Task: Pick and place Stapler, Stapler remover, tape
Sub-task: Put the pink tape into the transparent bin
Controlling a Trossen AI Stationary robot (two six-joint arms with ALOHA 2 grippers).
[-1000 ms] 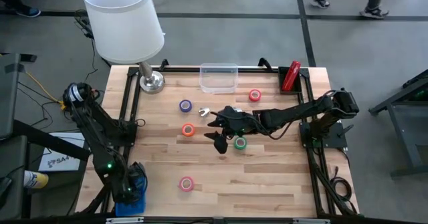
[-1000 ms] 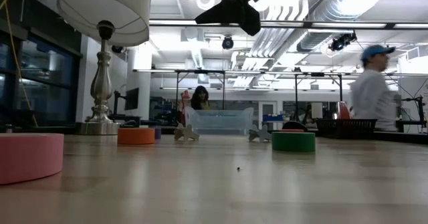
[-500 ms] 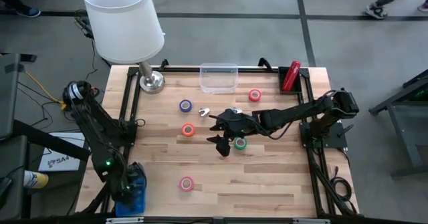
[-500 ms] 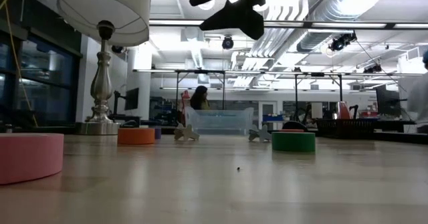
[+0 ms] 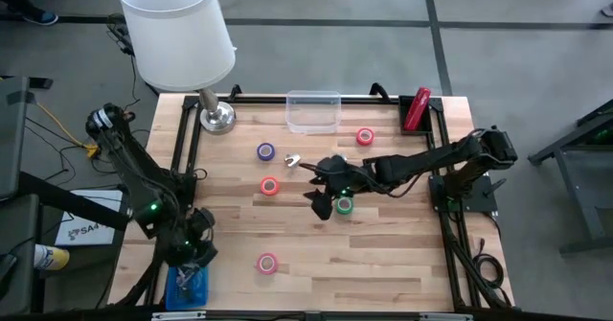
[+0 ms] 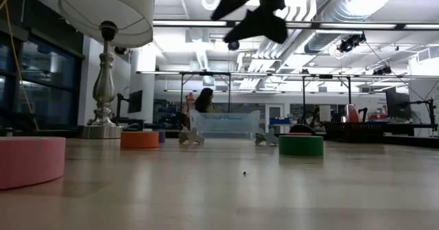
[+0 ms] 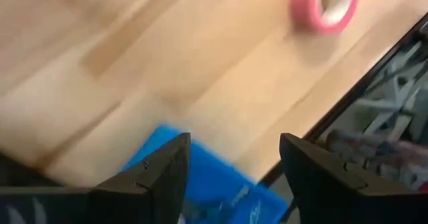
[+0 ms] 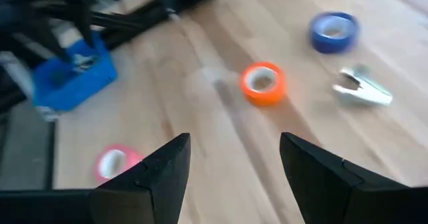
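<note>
The red stapler (image 5: 415, 110) lies at the table's far right corner. The silvery stapler remover (image 5: 292, 160) (image 8: 361, 90) lies flat mid-table. Tape rolls lie flat on the wood: purple (image 5: 265, 151), orange-red (image 5: 269, 186), red (image 5: 365, 137), green (image 5: 343, 204) and pink (image 5: 266, 262). My right gripper (image 5: 314, 189) (image 8: 234, 144) hangs open above the table, just left of the green roll, touching nothing. My left gripper (image 5: 198, 247) (image 7: 234, 144) is open above the blue bin (image 5: 185, 285) at the near left corner. Nothing is between its fingers.
A clear plastic box (image 5: 313, 110) stands at the far edge, with a lamp (image 5: 213, 110) and its white shade at the far left. A black frame borders the table's left, right and far sides. Bare wood lies along the near right.
My left gripper has risen off the blue bin and swung a little toward the table's far side, rolling as it went. The bin now shows below it. My right gripper has tipped slightly over the green roll. No tape roll has moved.
</note>
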